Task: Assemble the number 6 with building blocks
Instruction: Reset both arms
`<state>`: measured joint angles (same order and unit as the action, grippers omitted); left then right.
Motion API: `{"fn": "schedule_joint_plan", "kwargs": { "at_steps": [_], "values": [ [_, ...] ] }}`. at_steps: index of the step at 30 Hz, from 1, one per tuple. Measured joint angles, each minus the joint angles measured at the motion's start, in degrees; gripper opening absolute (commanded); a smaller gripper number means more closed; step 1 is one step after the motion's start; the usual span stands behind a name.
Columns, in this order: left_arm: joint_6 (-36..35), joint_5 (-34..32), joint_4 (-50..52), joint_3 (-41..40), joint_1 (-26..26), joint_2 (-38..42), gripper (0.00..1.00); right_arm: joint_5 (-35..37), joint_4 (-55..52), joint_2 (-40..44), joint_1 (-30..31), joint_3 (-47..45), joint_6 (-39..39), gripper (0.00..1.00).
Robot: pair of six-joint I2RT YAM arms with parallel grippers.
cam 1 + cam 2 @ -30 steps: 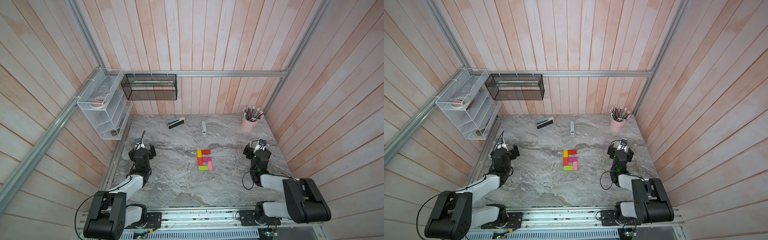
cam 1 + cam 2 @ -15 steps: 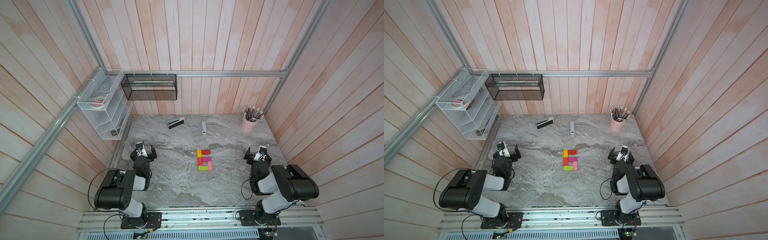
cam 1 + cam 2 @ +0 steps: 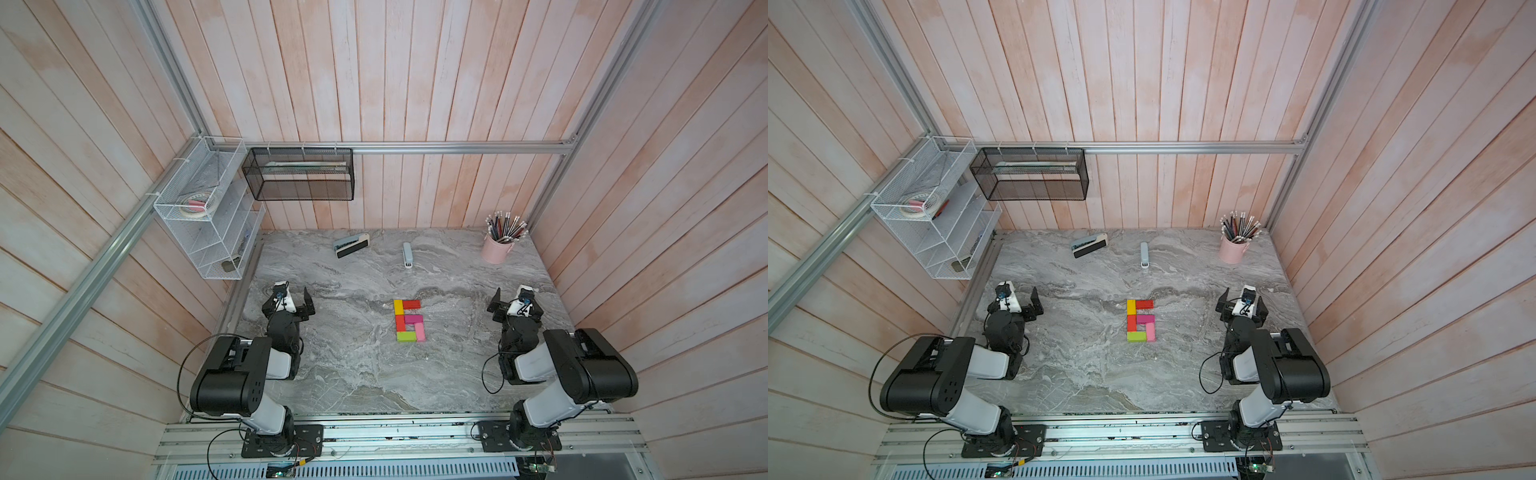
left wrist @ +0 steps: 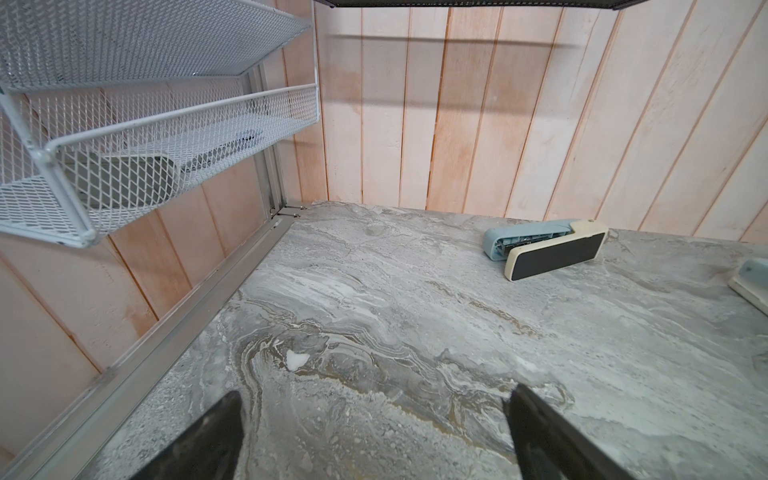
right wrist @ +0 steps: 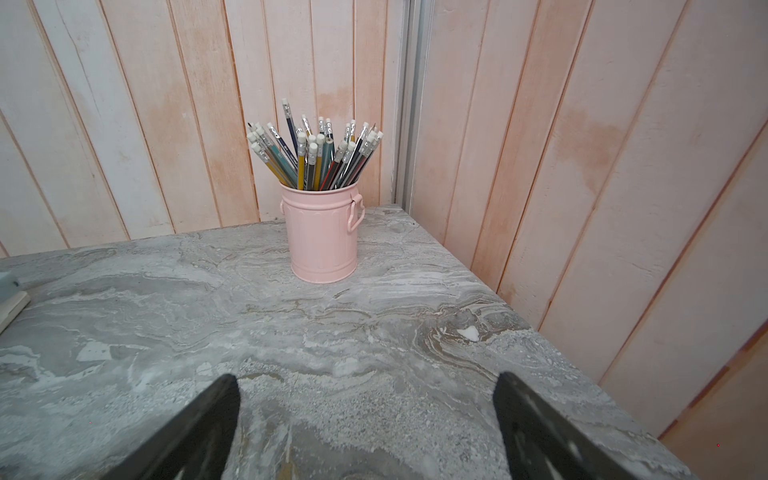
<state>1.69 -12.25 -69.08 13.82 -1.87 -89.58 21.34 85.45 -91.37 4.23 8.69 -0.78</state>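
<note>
In both top views the number 6 [image 3: 409, 321] [image 3: 1140, 321] lies flat at the centre of the marble table [image 3: 353, 374]. Its long axis runs up and down the frame, with its head toward the back wall. The yellow block [image 3: 398, 307] lies lengthwise at the digit's upper left. A red block [image 3: 412, 304] points right from the yellow block's top, and the lime green block [image 3: 406, 336] lies crosswise at the foot. The left gripper [image 4: 374, 440], at frame left, and the right gripper [image 5: 365, 419], at frame right, are well apart from the digit. Both have their jaws spread wide, with nothing between them.
</note>
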Motion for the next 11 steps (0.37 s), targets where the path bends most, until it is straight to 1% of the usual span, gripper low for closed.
{"fn": "schedule_joint_plan", "kwargs": {
  "at_steps": [11],
  "values": [
    [0.0, 0.0, -0.4, 0.0, 0.0, 0.0, 1.0, -0.6, -0.7, 0.0, -0.3, 0.3, 0.0, 0.98]
  ]
}}
